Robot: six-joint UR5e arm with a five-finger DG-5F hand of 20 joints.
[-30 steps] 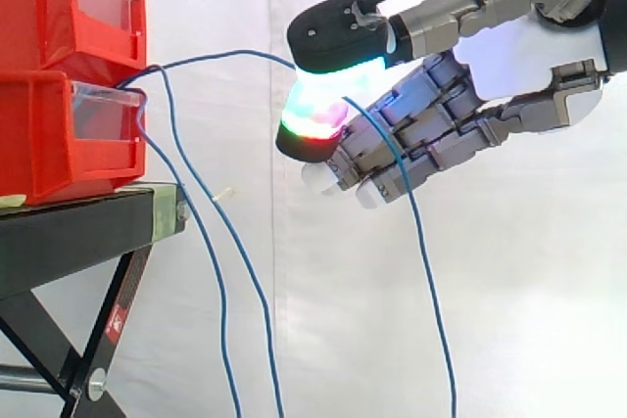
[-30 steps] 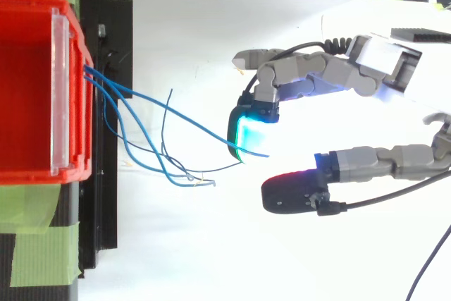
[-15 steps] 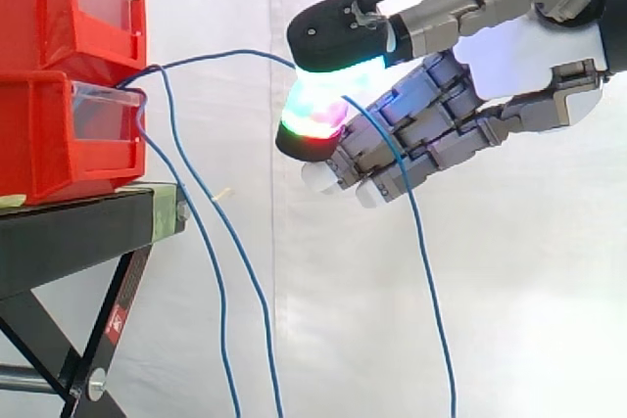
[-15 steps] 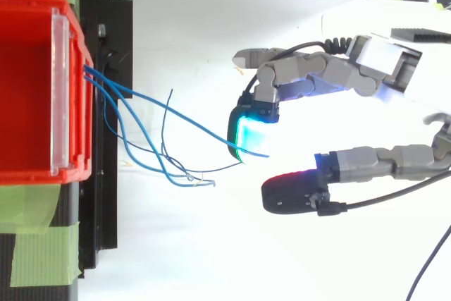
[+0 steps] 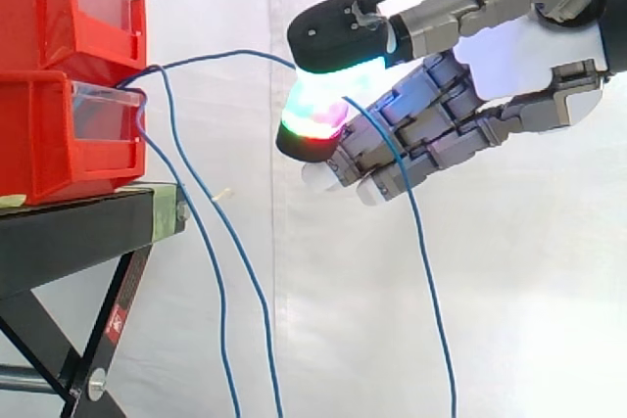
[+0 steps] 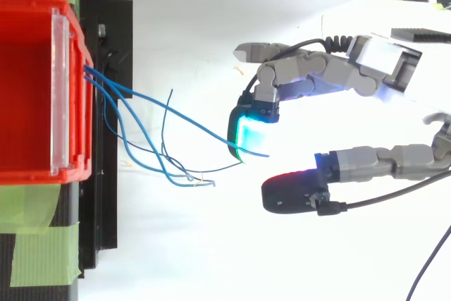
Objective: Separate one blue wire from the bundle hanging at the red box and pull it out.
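So the robot's grey multi-fingered hand (image 5: 514, 56) is curled up and, as far as I can judge, has one thin blue wire (image 5: 235, 52) between two of its glowing pads (image 5: 313, 115), which don't grip it yet. The wire arcs over from the mouth of the lower red plastic bin (image 5: 59, 134), passes between the pads, then hangs down in front of the curled fingers, well to the right of the stand. My worry is the coming grip: from the top view the wire sits near the edge of the cyan pad and the two pads look a bit offset, so a firm pull could let it slide free. The other thing is the remaining loose blue wires (image 5: 220, 291). They hang just beside the stand, and from above they cross each other, so I can't tell if the one between the pads is fully clear of them at the bin end. If it isn't, a pull may drag a neighbour out too. The bins sit on a black folding stand (image 5: 69, 232) with strips of green tape (image 6: 35, 244) at its edges, which might stop the bin shifting. Behind it all is a plain white curtain (image 5: 529, 291).
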